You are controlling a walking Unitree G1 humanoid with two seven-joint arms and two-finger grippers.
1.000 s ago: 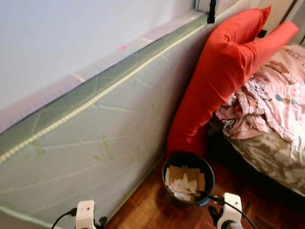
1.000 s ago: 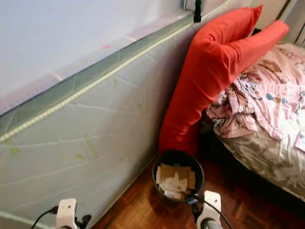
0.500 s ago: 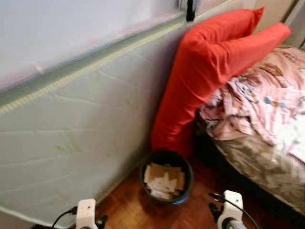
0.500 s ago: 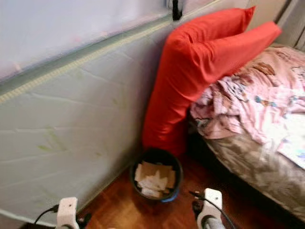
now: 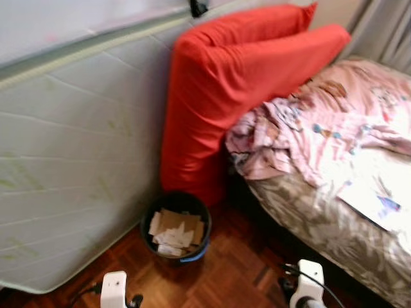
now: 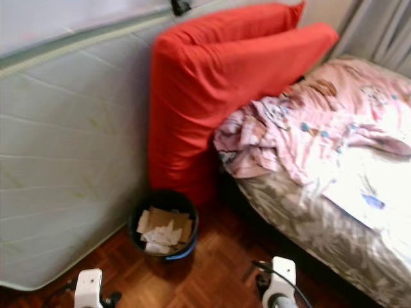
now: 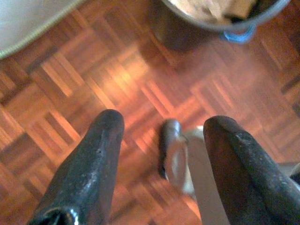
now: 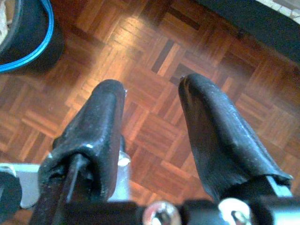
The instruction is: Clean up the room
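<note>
A black waste bin (image 5: 175, 226) with a blue rim, holding cardboard and paper scraps, stands on the parquet floor (image 5: 225, 276) at the foot of a big red cushion (image 5: 225, 90). Both arms hang low at the bottom of the eye views. My left gripper (image 7: 161, 136) is open above bare floor, the bin (image 7: 220, 18) just beyond its fingertips. My right gripper (image 8: 152, 101) is open over the parquet too, with the bin's blue rim (image 8: 26, 42) off to one side. A crumpled pink blanket (image 5: 308, 128) and a sheet of paper (image 5: 372, 202) lie on the bed.
A pale mattress (image 5: 70, 154) stands on edge along the left wall. The bed (image 5: 321, 224) with a grey patterned sheet takes up the right side. A strip of parquet runs between them. A grey curtain (image 5: 385, 32) hangs at the far right.
The camera has swung to the right: bin, cushion and mattress have slid left in the picture and more of the bed shows. Nothing in the room itself has moved.
</note>
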